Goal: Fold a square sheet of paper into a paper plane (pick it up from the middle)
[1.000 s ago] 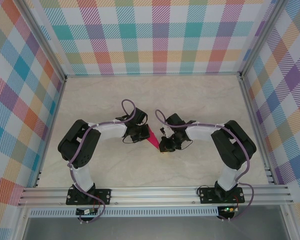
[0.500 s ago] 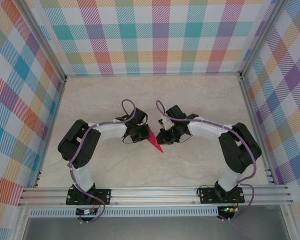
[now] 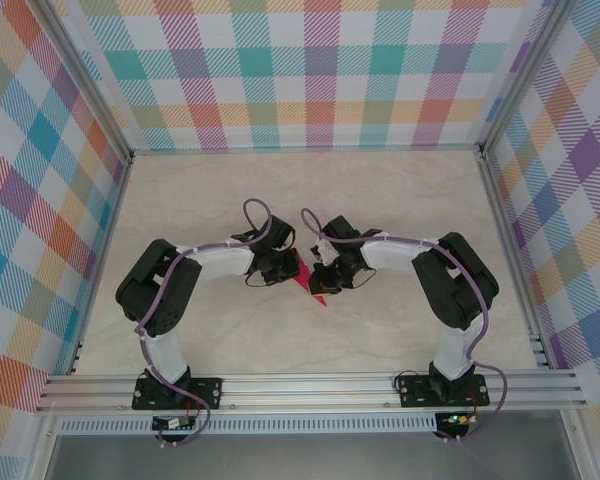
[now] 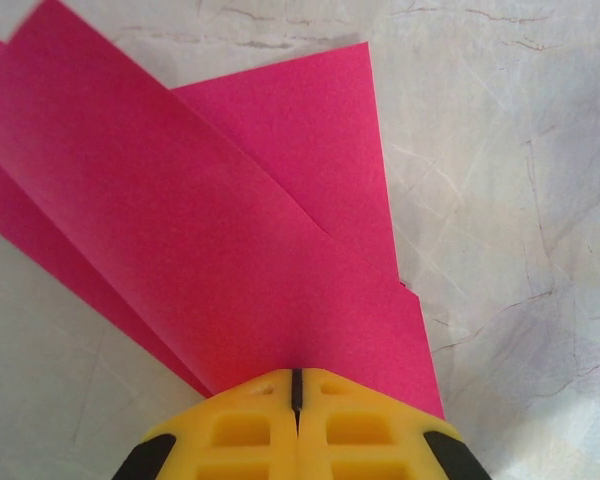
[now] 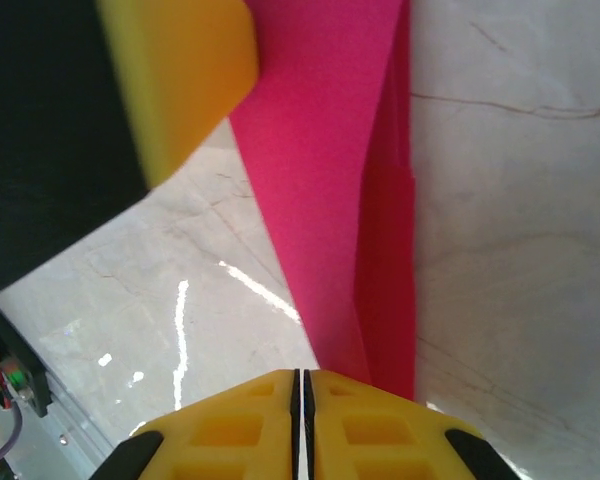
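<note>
While the left tool (image 4: 296, 376) clenches the paper plane (image 4: 210, 230), marble table (image 4: 520, 150) lies beneath.

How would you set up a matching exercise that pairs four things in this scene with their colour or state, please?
Things:
1. paper plane
2. left gripper
3. table
4. walls

Colour or state:
A. checked in many colours
B. shut on the plane
C. magenta
D. pale marble

Pairs: 1-C, 2-B, 3-D, 4-A
</note>
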Action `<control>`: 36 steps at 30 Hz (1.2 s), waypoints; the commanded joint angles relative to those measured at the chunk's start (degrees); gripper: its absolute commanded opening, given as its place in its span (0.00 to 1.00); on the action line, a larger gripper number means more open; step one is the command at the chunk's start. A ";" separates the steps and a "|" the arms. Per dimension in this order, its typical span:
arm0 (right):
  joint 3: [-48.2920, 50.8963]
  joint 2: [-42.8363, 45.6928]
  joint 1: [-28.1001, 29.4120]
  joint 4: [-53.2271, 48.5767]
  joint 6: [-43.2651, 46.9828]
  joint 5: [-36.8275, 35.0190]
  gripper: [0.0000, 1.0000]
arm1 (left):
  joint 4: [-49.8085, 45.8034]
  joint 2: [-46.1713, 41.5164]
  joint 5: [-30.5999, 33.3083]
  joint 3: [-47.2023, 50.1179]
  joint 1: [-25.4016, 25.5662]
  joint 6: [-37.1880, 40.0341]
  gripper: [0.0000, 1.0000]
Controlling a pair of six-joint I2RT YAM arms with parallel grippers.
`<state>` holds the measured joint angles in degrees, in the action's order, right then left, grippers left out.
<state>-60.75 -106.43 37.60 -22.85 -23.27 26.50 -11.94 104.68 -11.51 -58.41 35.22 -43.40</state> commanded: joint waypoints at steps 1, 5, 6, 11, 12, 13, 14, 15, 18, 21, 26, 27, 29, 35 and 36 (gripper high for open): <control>-0.25 -1.45 0.01 -1.42 0.42 -1.61 0.12 | -5.43 4.35 5.58 1.64 0.11 1.25 0.04; 0.53 -2.02 0.01 -1.47 0.16 -2.29 0.11 | -6.14 3.95 5.79 0.82 0.09 1.69 0.04; 0.76 -2.11 -0.03 -1.46 0.15 -2.48 0.11 | -6.16 3.73 5.76 0.62 0.11 1.89 0.04; 1.73 -2.12 -0.59 -0.88 -0.46 -2.42 0.10 | -0.35 0.34 1.82 1.14 0.11 3.47 0.07; 1.93 -2.06 -0.77 -0.78 -0.68 -2.35 0.10 | 2.44 -1.04 0.12 1.93 0.11 3.66 0.09; 2.10 -1.96 -0.86 -0.51 -0.90 -2.25 0.10 | 5.28 -2.55 -1.77 3.10 0.09 3.43 0.10; 2.13 -1.88 -0.95 -0.48 -1.03 -2.09 0.10 | 7.77 -3.74 -3.14 4.25 0.09 3.06 0.11; 2.22 -1.88 -1.01 -0.23 -1.20 -1.92 0.10 | 10.34 -4.93 -4.22 5.54 0.11 2.42 0.12; 2.35 -2.01 -1.04 0.12 -1.65 -1.14 0.10 | 17.85 -6.89 -7.69 10.43 0.20 -0.10 0.13; 2.56 -2.02 -1.04 0.26 -1.91 -0.90 0.10 | 25.01 -7.19 -10.46 14.58 0.42 -1.66 0.13; 2.74 -2.37 -1.04 0.53 -2.29 -0.76 0.10 | 28.86 -6.67 -10.89 16.69 1.11 -1.36 0.13; 2.67 -2.46 -1.02 0.53 -2.31 -0.67 0.09 | 28.91 -6.23 -10.86 16.72 1.32 -1.01 0.13; 2.66 -2.58 -1.04 0.57 -2.46 -0.62 0.10 | 28.83 -5.26 -10.73 16.63 1.58 -0.40 0.12; 2.70 -2.77 -1.00 0.29 -2.52 -0.90 0.09 | 30.40 -4.65 -11.45 16.45 1.56 0.24 0.12; 2.66 -2.86 -1.04 0.28 -2.51 -0.92 0.09 | 30.70 -4.94 -11.56 16.50 1.69 0.24 0.12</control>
<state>-59.68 -107.46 36.77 -21.23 -25.26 27.11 15.64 99.70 -21.58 -42.11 36.29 -44.05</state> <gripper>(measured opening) 0.094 0.118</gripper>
